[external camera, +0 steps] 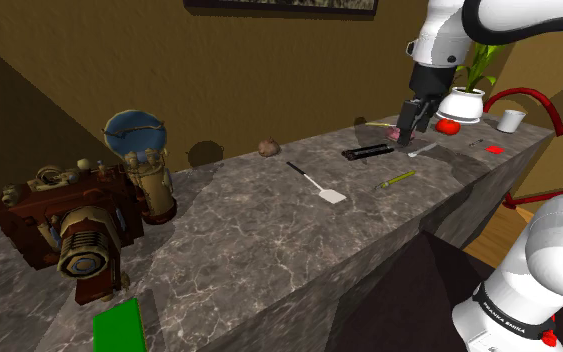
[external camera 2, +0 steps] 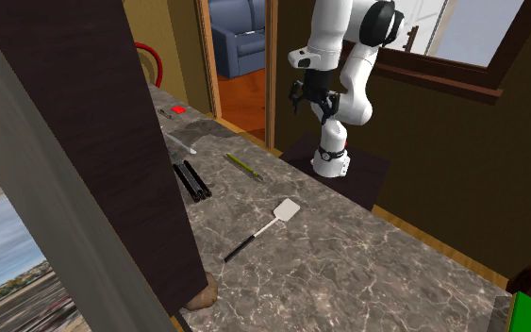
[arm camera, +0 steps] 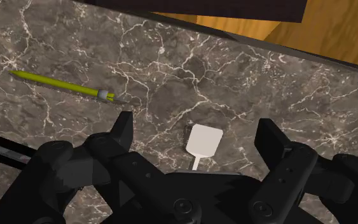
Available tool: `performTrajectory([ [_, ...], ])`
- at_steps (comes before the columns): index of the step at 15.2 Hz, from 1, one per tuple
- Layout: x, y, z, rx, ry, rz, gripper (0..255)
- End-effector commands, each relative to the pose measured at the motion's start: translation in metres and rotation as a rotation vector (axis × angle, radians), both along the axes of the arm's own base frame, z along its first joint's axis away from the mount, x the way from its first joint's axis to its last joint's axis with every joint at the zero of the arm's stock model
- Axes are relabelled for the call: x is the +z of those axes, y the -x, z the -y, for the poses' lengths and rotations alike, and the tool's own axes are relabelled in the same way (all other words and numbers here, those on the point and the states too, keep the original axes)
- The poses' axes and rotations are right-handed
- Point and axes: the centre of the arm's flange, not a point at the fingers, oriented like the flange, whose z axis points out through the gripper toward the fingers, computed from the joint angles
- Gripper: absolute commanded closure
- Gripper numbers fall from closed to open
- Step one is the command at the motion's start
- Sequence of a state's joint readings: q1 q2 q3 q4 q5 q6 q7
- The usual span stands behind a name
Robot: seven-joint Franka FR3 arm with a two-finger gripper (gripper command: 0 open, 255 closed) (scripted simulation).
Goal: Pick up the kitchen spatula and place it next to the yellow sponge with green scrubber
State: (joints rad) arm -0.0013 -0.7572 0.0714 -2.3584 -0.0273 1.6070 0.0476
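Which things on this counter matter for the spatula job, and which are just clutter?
Job: spatula, open gripper, green pad, possibly the sponge.
Clutter: pencil, vintage camera, black tubes, potted plant, white cup.

spatula (external camera: 315, 182) on counter (external camera: 249, 245) | pencil (external camera: 399, 179) near its blade | camera (external camera: 69, 225), perhaps, well apart

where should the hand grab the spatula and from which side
Take the spatula by its thin dark handle, close to the white blade, coming straight down from above. It lies flat on the marble counter, so the open hand can probably straddle the narrow handle, set across its length.
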Motion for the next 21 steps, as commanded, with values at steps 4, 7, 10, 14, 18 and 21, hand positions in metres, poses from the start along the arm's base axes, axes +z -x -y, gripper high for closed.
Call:
performTrajectory([
  [4, -0.025, -0.03, -0.002, -0.02, -0.008, 0.008, 0],
  [7, -0.049, -0.06, -0.004, -0.04, -0.017, 0.015, 0],
  [10, -0.074, -0.09, -0.006, -0.06, -0.025, 0.023, 0],
  [14, -0.106, -0.13, -0.007, -0.087, -0.036, 0.033, 0],
  [18, -0.137, -0.171, -0.008, -0.114, -0.047, 0.043, 0],
  [21, -0.161, -0.202, -0.008, -0.134, -0.056, 0.05, 0],
])
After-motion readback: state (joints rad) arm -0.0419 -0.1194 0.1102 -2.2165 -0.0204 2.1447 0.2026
